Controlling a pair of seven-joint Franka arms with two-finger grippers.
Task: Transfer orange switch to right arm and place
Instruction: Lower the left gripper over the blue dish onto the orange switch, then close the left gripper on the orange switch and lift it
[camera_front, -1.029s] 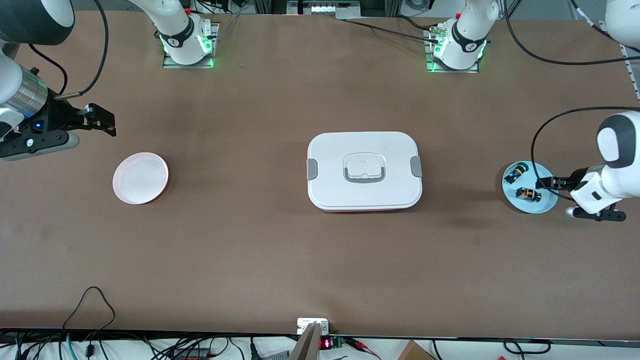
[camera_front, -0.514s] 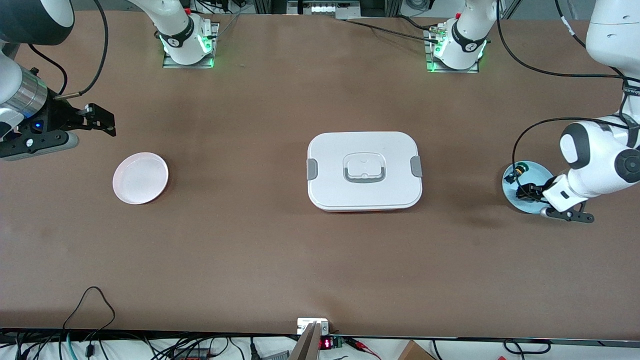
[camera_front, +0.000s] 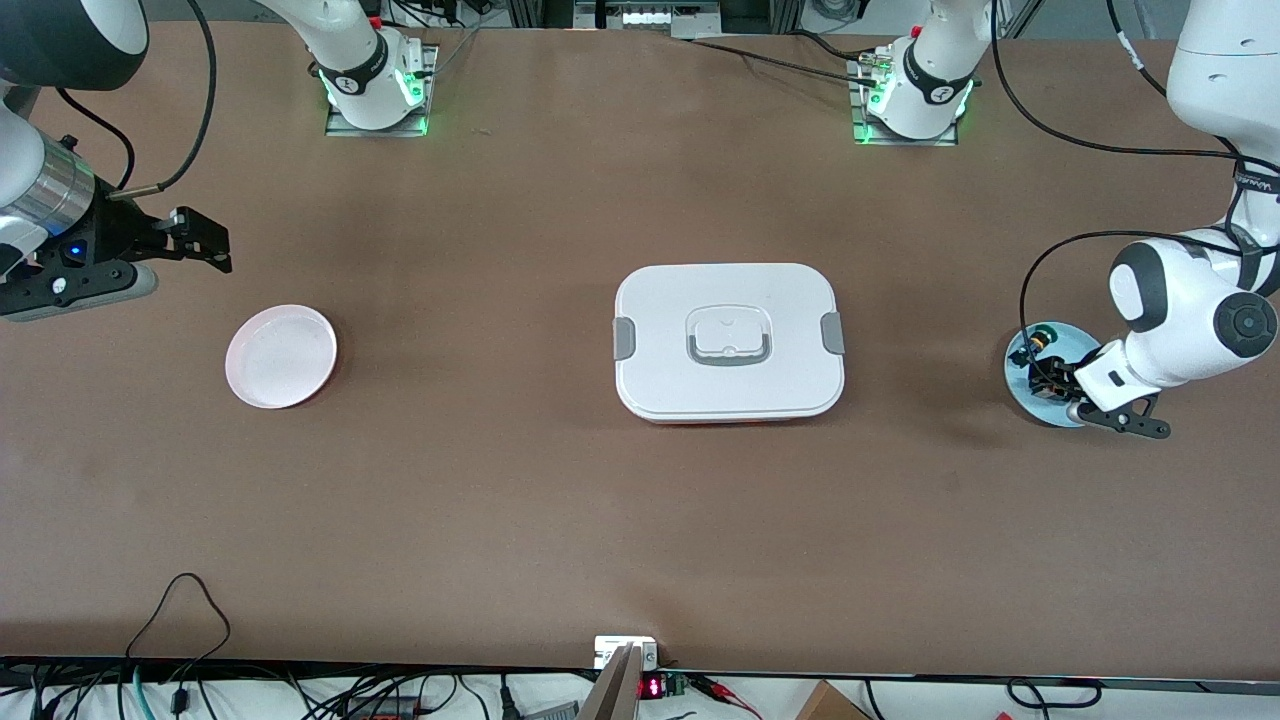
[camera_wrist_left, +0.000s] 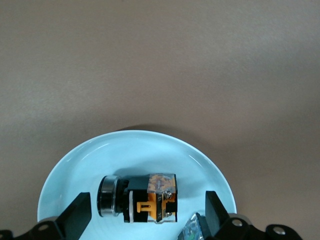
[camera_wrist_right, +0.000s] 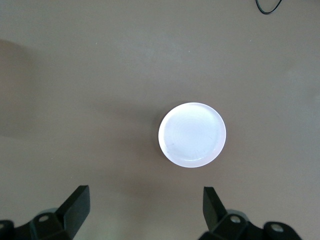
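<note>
The orange switch (camera_wrist_left: 142, 198) lies on its side on a light blue plate (camera_wrist_left: 75, 165), with a black body, an orange latch and a silver ring. My left gripper (camera_wrist_left: 147, 215) is open, low over the plate, with one finger on each side of the switch and not touching it. In the front view the left gripper (camera_front: 1052, 382) covers that switch on the blue plate (camera_front: 1022, 388). A green-capped switch (camera_front: 1041, 338) lies on the same plate, farther from the camera. My right gripper (camera_front: 205, 245) waits open and empty near a pink plate (camera_front: 281, 356).
A white lidded box with grey clips (camera_front: 728, 342) sits mid-table between the two plates. The pink plate (camera_wrist_right: 192, 135) holds nothing. Cables run along the table's near edge and from the left arm over the blue plate.
My left arm has swung in over the blue plate and come down, so its open fingers now straddle the orange switch. The right arm has not moved.
</note>
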